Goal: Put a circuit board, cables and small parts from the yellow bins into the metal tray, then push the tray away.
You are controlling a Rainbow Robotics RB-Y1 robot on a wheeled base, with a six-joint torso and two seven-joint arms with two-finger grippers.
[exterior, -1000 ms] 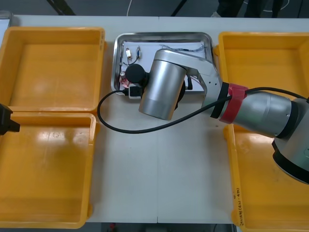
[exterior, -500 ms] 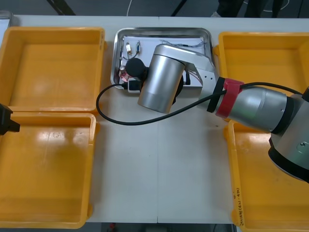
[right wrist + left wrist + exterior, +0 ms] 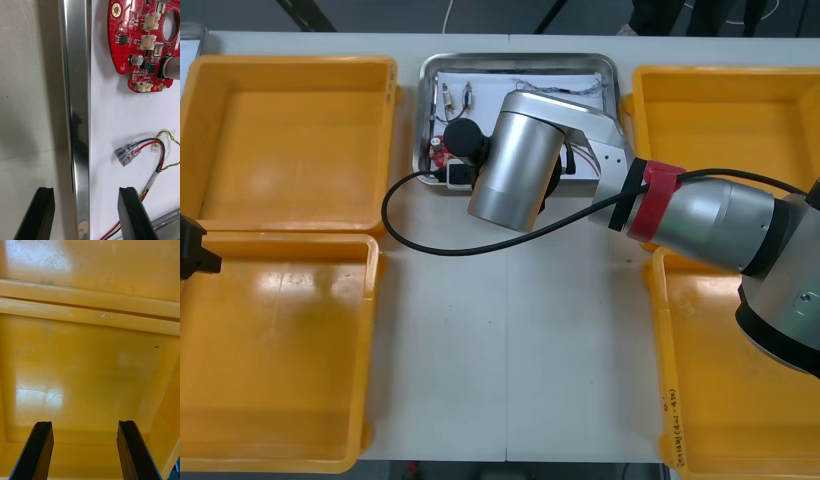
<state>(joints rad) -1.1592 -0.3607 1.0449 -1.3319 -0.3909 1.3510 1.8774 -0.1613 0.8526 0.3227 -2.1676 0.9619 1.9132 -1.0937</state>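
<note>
The right tool (image 3: 85, 193) stands wide open and holds nothing. Its fingers (image 3: 129, 202) straddle a rim of the metal tray (image 3: 75, 93), one over the counter (image 3: 30, 93), one over the white inside. Further in lie a red and yellow cable (image 3: 150, 144) and the round red circuit board (image 3: 138, 45). The left tool (image 3: 84, 427), also open and empty, hangs over a yellow bin (image 3: 90, 363).

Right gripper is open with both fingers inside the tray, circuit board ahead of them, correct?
No. The right gripper is open with the circuit board ahead, but its fingers straddle the metal tray's rim, one inside, one outside; the right wrist view shows it.
</note>
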